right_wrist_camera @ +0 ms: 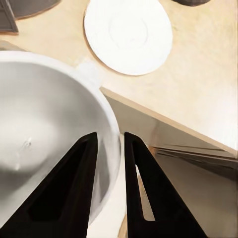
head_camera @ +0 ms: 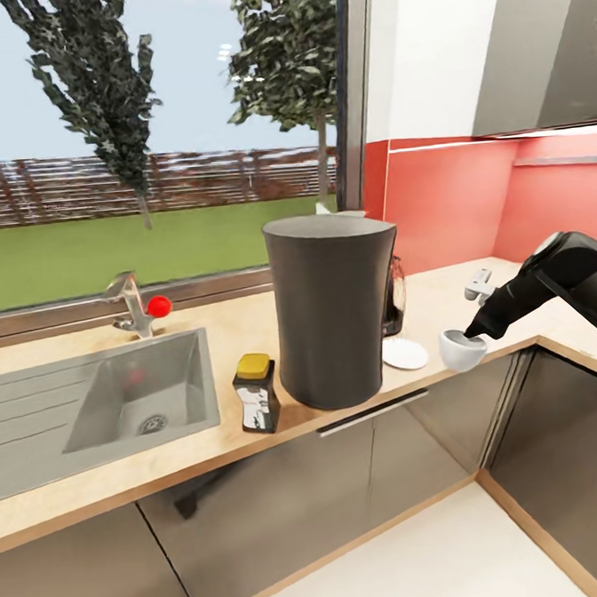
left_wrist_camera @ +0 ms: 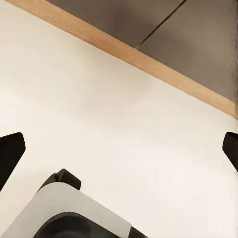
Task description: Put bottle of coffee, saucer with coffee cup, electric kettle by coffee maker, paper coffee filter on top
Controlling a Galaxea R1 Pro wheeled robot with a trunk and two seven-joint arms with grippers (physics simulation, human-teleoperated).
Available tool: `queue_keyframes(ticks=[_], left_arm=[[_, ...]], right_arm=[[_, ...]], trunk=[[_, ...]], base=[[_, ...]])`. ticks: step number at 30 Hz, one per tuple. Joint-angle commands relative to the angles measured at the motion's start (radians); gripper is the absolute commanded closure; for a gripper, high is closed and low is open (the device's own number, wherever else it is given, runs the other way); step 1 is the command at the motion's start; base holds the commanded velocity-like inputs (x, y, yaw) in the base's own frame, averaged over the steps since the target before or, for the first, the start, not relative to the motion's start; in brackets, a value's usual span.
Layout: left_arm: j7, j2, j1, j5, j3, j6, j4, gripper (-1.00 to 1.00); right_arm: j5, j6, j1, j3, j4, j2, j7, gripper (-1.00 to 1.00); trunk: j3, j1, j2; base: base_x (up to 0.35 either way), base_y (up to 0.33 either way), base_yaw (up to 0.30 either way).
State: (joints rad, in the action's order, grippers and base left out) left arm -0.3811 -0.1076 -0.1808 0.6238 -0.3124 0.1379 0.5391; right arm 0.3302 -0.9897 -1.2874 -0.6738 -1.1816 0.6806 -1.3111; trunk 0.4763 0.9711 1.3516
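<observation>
Pinched at its rim by the right gripper (right_wrist_camera: 106, 148), the coffee cup (head_camera: 462, 349) hangs right of centre, just beside the saucer (head_camera: 405, 353). Bottle of coffee (head_camera: 257, 393) stands by the coffee maker (head_camera: 330, 310). Left gripper (left_wrist_camera: 119, 148) gapes empty. Cup on saucer, filter and kettle apparently remain.

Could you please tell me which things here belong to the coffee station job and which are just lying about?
Job:
coffee maker
coffee bottle
saucer
cup, gripped at its rim by the right hand
countertop

Lying about:
sink
tap
</observation>
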Motion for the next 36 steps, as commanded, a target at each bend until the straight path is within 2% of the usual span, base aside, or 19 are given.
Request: queue_keyframes(ticks=[1,7,13,23,36], left_arm=[[-0.005,0.000,0.000,0.008,-0.001,-0.002,0.001,-1.00],[-0.007,0.000,0.000,0.008,-0.002,-0.002,0.001,-1.00],[-0.006,0.000,0.000,0.008,-0.002,-0.002,0.001,-1.00],[-0.005,0.000,0.000,0.008,-0.001,-0.002,0.001,-1.00],[-0.007,0.000,0.000,0.008,0.000,-0.001,0.001,-1.00]], right_arm=[[0.009,-0.007,-0.001,-0.001,-0.001,0.000,-0.011,1.00],[0.009,-0.007,-0.001,-0.001,-0.001,0.000,-0.011,1.00],[0.009,-0.007,0.003,-0.002,-0.001,-0.001,-0.010,1.00],[0.010,-0.006,0.004,-0.002,0.000,-0.001,-0.010,1.00],[0.010,-0.006,0.005,-0.003,0.000,-0.001,-0.010,1.00]], trunk=[[0.001,0.000,0.001],[0.001,0.000,0.001],[0.001,0.000,0.001],[0.001,0.000,0.001],[0.001,0.000,0.001]], base=[[0.086,-0.212,0.001],[0.035,-0.085,0.032],[0.023,-0.049,0.221],[0.130,-0.259,0.066],[0.027,-0.092,0.211]])
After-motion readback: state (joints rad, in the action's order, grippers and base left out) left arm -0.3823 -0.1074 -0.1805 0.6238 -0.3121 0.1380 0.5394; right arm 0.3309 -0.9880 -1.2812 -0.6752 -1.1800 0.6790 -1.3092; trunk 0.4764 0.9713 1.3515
